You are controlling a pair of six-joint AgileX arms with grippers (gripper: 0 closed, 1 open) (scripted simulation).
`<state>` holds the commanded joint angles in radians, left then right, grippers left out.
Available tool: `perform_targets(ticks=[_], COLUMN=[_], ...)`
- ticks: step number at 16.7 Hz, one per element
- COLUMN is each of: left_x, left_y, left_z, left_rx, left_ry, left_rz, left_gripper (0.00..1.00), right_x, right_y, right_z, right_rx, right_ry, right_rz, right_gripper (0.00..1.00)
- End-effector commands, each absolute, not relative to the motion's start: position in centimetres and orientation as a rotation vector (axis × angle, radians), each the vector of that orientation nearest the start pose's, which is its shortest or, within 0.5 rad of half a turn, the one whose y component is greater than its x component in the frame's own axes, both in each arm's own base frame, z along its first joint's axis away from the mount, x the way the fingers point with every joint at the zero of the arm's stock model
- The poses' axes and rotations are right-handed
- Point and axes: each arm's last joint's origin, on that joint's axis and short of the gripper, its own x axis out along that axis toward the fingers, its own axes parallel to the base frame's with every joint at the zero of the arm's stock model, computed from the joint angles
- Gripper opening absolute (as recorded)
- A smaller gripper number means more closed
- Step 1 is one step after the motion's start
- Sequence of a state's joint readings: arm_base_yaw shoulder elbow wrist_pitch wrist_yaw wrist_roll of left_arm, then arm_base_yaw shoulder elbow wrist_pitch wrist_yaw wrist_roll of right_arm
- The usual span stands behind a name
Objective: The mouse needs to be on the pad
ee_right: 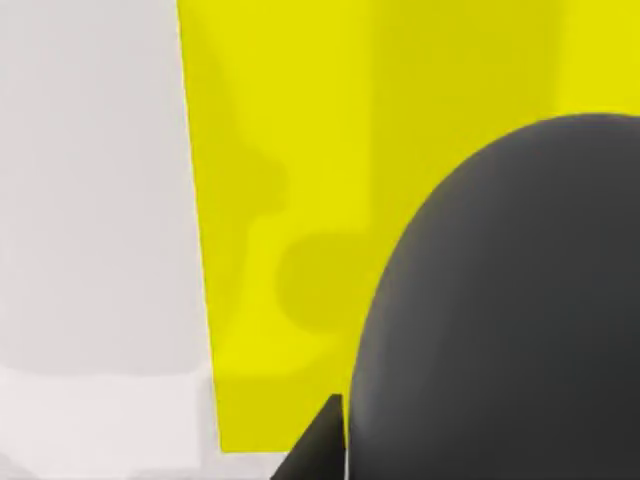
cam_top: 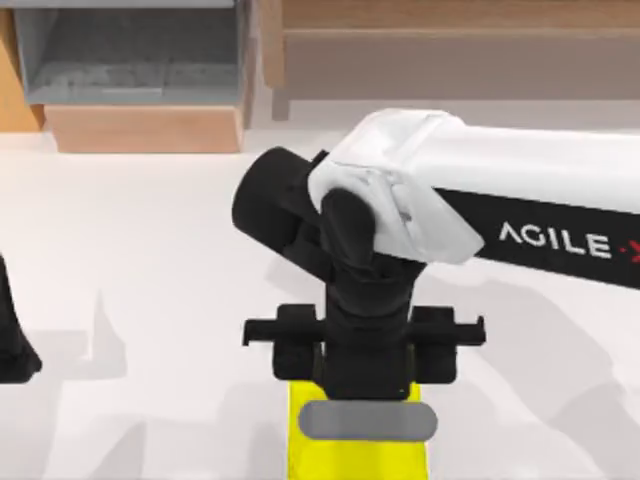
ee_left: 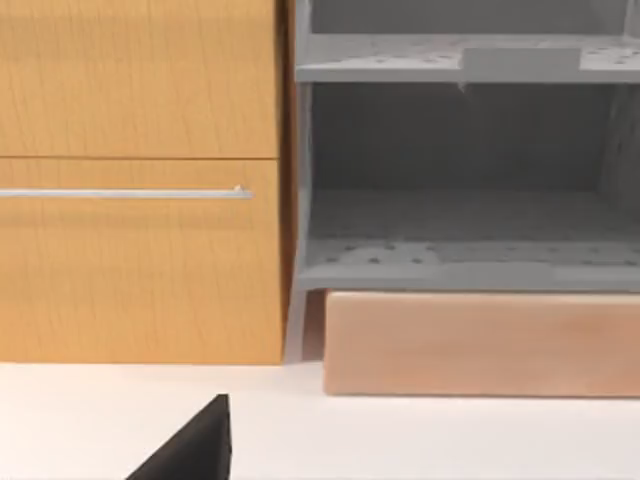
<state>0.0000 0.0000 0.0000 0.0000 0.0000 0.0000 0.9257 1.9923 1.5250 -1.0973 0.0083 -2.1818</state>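
The pad (cam_top: 300,445) is a flat bright yellow rectangle at the table's front centre. My right arm reaches in from the right, and its black right gripper (cam_top: 365,385) points straight down over the pad's far end. The grey rounded mouse (cam_top: 366,420) sits just below the gripper, above the pad. In the right wrist view the dark mouse (ee_right: 510,320) looms close over the yellow pad (ee_right: 300,150), with a black fingertip (ee_right: 322,445) pressed against its edge. The right gripper is shut on the mouse. My left gripper (cam_top: 12,345) is parked at the table's left edge.
A wooden cabinet with a grey open shelf (cam_top: 130,60) stands at the back left, with a wooden ledge (cam_top: 450,50) along the back. The left wrist view faces that grey shelf (ee_left: 460,180) and a wooden drawer front (ee_left: 140,190). White tabletop surrounds the pad.
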Motion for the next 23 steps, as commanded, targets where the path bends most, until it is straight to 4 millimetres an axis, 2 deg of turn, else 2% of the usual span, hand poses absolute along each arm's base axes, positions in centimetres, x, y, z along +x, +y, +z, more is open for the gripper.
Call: perform_targets(ticks=[6,23], left_x=[10.6,10.6], left_y=[-0.1,-0.1], left_z=[16.0,16.0], left_rx=[0.0,0.0], left_ry=[0.0,0.0], left_rz=[0.0,0.0], left_gripper=[1.0,1.0], right_x=[22.6,22.7], right_y=[30.5,30.5], right_z=[18.3,14.0], right_rx=[-2.214,-2.217], right_ry=[0.035,0.029], right_rz=[2.194,2.197], right_gripper=[0.0,0.0])
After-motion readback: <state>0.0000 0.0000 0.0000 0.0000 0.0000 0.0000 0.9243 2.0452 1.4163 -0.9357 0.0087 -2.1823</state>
